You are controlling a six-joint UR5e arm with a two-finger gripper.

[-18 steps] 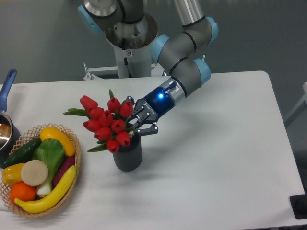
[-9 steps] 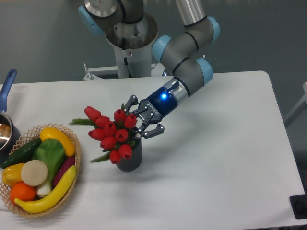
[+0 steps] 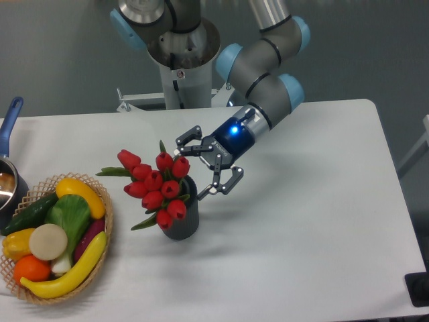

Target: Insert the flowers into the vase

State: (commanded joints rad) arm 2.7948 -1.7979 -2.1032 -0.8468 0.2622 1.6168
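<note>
Tabletop: claw (image 3: 196, 170) wide open, empty.

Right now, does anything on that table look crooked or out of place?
Yes: the flowers sit in the vase leaning far left, their heads hanging over its rim instead of standing upright. The gripper is open beside them. Nothing looks spilled.

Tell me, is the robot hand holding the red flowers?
No, nothing is held. The gripper has its jaws spread open beside the flowers, which lean out of the vase.
</note>
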